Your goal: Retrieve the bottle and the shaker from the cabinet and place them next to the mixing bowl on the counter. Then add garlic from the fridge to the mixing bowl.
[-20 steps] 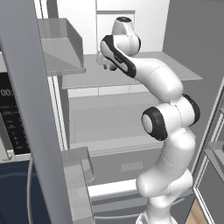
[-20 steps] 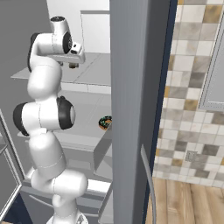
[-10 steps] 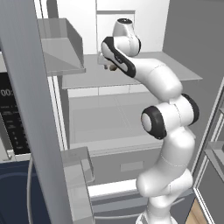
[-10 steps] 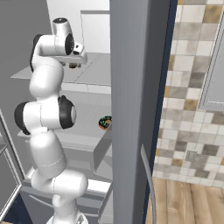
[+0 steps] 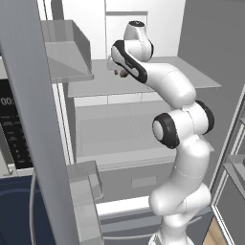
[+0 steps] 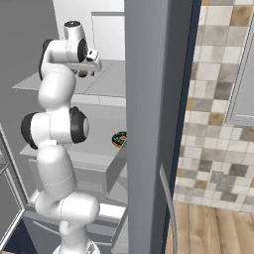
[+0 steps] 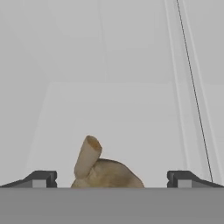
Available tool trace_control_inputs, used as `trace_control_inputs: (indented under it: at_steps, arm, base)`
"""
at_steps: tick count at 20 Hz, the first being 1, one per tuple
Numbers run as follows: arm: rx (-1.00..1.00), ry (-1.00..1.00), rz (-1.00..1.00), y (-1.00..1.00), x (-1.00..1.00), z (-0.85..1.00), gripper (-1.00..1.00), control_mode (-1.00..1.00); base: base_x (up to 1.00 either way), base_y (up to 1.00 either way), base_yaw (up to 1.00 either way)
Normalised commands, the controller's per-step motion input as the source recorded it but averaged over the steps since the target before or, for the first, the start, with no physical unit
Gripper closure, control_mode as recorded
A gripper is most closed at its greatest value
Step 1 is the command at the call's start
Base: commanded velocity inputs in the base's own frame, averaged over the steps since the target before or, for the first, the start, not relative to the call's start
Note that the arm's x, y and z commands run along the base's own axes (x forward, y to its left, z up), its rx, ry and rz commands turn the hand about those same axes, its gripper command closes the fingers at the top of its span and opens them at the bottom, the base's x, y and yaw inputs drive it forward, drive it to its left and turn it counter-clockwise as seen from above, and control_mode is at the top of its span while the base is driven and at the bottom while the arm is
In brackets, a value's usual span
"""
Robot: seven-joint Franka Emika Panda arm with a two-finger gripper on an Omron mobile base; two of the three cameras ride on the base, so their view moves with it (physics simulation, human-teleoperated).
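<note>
The garlic (image 7: 105,173), a tan bulb with a stubby stem, lies on an upper shelf of the fridge (image 5: 201,81). My gripper (image 7: 111,179) is open, and its dark fingertips (image 7: 43,178) stand wide on either side of the bulb without touching it. From the left base the gripper (image 5: 116,71) hangs just over the garlic (image 5: 123,74) with the arm stretched up and forward into the fridge. The right base view has the gripper (image 6: 92,67) beside the garlic (image 6: 83,74) on the same shelf (image 6: 111,82). The bottle, shaker, mixing bowl and counter are out of view.
A dark-frosted donut (image 6: 119,139) sits on the lower fridge shelf. The grey fridge door (image 6: 154,124) stands open at the right of the right base view. A door bin (image 5: 62,52) and door frame (image 5: 33,119) rise close at the left.
The hand has eased a little closer to the garlic on the shelf. The jaws stay wide open.
</note>
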Motion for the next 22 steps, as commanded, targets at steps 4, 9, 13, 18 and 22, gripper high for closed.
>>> trace_control_inputs:
  at_steps: [4, 9, 13, 18, 22]
  arm:
    - [0.00, 0.00, 0.00, 0.00, 0.00, 0.00, -1.00, -1.00]
    - [0.00, 0.00, 0.00, 0.00, 0.00, 0.00, -1.00, -1.00]
    - [0.01, 0.00, 0.00, 0.00, 0.00, -0.06, -1.00, -1.00]
    - [0.03, 0.00, 0.00, 0.00, 0.00, -0.11, -1.00, -1.00]
    - [0.01, 0.00, 0.00, 0.00, 0.00, -0.01, -1.00, -1.00]
  base:
    - [0.00, 0.00, 0.00]
    - [0.00, 0.00, 0.00]
    - [0.00, 0.00, 0.00]
    - [0.00, 0.00, 0.00]
    - [0.00, 0.00, 0.00]
